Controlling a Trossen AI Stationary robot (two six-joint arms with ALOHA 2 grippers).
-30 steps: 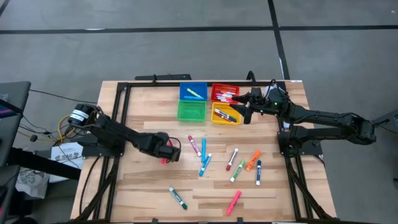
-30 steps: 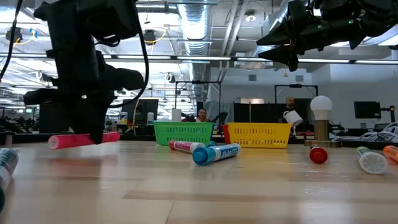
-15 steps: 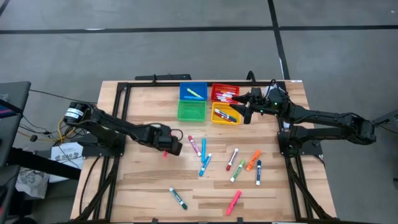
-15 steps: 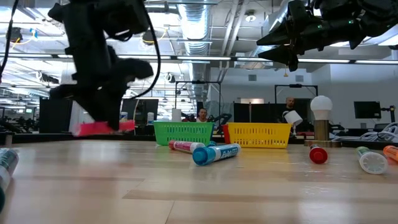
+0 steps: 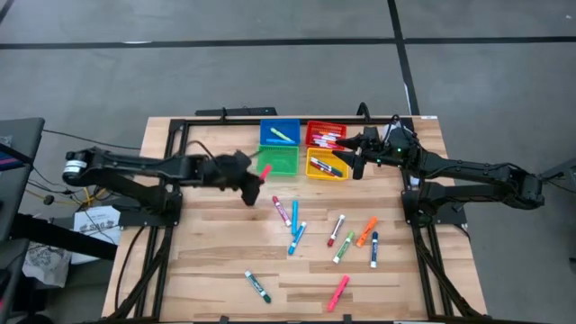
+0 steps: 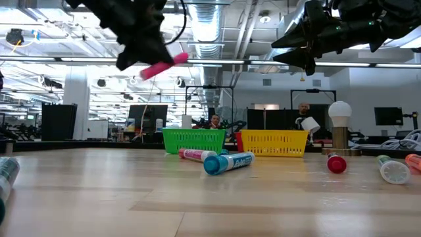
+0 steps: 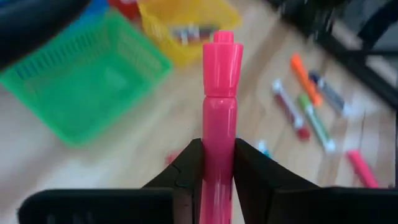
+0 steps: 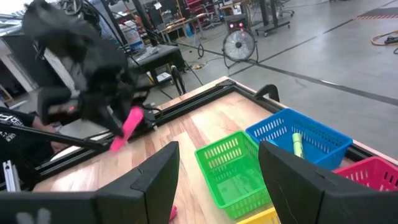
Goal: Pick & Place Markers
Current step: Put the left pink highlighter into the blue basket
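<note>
Left gripper (image 5: pixel 250 183): clamping a pink marker (image 7: pixel 219 118) between its two fingers, holding it in the air above the table (image 5: pixel 216 261), just beside the green bin (image 5: pixel 277 160).
Pink marker, low view (image 6: pixel 163 66): hanging tilted, well clear of the wooden surface.
Right gripper (image 5: pixel 354 158): hovering over the yellow bin (image 5: pixel 326 166) with its fingers (image 8: pixel 149 180) spread apart, carrying nothing.
Bins: sitting in a square block at the table's far edge, the blue bin (image 5: pixel 280 133) and red bin (image 5: pixel 324 133) behind, green and yellow in front.
Blue bin contents: holding one yellow-green marker (image 5: pixel 283 136).
Red and yellow bins: each holding several markers.
Loose markers (image 5: pixel 297 227): lying scattered on the table in front of the bins, among them a green one (image 5: pixel 257 286) and a pink one (image 5: pixel 338 292) near the front edge.
Background: a person (image 6: pixel 304 116) standing in the room beyond the table.
</note>
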